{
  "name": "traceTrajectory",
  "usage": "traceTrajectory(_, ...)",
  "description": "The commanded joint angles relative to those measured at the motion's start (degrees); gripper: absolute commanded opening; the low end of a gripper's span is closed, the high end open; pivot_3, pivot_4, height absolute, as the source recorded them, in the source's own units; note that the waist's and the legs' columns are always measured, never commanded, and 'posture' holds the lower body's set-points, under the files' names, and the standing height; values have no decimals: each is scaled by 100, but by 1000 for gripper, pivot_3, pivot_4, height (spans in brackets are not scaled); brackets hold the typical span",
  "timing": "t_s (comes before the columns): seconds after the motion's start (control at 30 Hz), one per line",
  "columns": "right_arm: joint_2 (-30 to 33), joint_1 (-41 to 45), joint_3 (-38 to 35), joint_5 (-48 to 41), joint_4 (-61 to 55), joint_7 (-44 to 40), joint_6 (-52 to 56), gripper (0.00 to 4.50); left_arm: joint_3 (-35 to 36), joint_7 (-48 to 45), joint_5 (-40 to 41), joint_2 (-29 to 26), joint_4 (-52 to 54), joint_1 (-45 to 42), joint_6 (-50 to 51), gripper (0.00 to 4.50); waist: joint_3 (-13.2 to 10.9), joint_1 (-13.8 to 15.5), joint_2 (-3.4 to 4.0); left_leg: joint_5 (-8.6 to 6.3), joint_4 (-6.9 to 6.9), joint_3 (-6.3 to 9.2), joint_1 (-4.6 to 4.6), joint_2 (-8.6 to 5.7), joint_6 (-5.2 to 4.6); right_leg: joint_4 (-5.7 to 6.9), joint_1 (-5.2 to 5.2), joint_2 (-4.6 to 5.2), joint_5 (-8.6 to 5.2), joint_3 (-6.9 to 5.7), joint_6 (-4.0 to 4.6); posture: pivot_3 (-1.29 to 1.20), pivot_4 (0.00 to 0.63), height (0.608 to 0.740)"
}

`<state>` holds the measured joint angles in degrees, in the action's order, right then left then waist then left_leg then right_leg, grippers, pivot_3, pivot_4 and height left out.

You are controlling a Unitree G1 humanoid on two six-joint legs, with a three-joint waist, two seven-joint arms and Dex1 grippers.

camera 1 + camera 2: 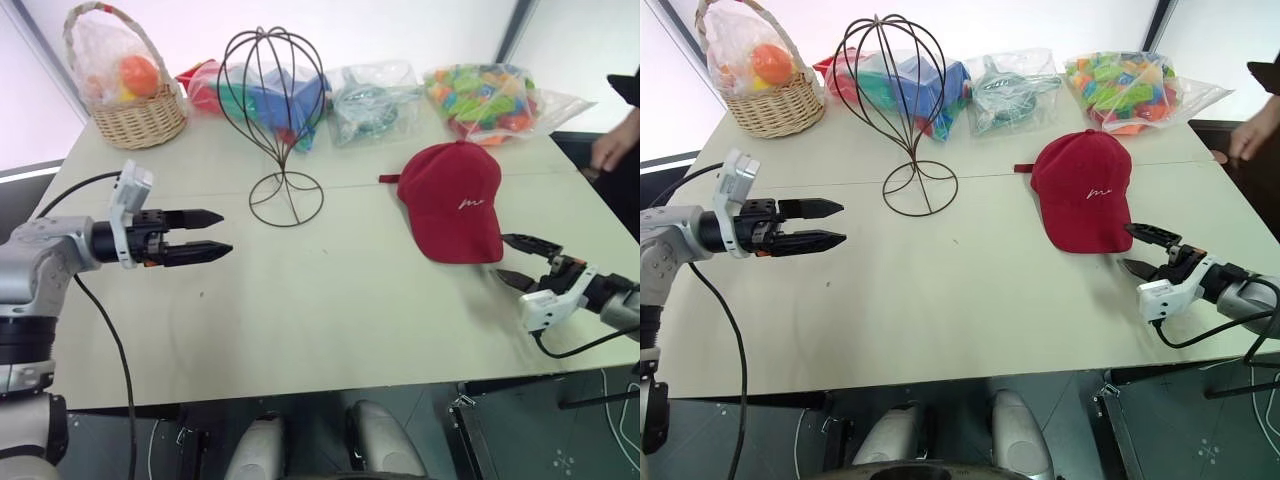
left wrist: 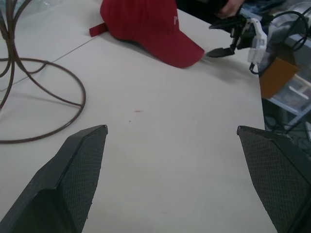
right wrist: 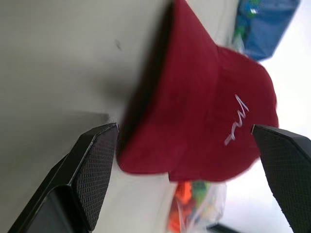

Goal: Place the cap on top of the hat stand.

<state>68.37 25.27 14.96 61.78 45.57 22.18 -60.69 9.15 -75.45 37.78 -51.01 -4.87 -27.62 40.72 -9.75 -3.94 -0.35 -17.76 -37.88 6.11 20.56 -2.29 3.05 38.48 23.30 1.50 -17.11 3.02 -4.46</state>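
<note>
1. The cap (image 1: 451, 203) lies flat on the worktop (image 1: 330, 310), right of centre in the head view, brim toward the lower right.
2. The hat stand (image 1: 277, 120) stands upright, upper centre, empty.
3. The right pincer (image 1: 518, 260), lower right, has its fingers apart just beside the brim, not touching.
4. The left pincer (image 1: 212, 234), at left, is apart over bare worktop.

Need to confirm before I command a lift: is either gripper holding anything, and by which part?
Nothing is held. The right gripper is open just short of the cap's brim; the left gripper is open over the table.
</note>
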Motion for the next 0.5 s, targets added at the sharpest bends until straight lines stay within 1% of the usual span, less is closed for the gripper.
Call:
traceTrajectory(0.03,162,228,305,305,175,530,35,4459,337,129,146,-103,267,59,34,4500,0,-1,0,0,0,0,0,0,0,1,0,0,0,1,0,0,150,740)
traceTrajectory(0.17,-101,613,891,807,465,1069,407,4459,454,277,210,-64,415,180,97,4500,1,-19,-1,0,0,0,-3,1,0,1,-2,-1,0,2,0,0,150,740)
traceTrajectory(0.3,-359,1112,1453,1231,847,1626,800,4459,520,391,258,-73,511,247,158,4500,7,-69,-37,0,-2,-9,-13,3,0,8,-5,-4,1,12,1,0,150,740)
traceTrajectory(0.5,-770,1764,2071,1484,1485,2154,1196,4459,651,563,340,-101,621,318,227,4500,13,-163,-75,1,-11,-15,-20,3,1,24,-8,-3,1,19,1,0,150,740)
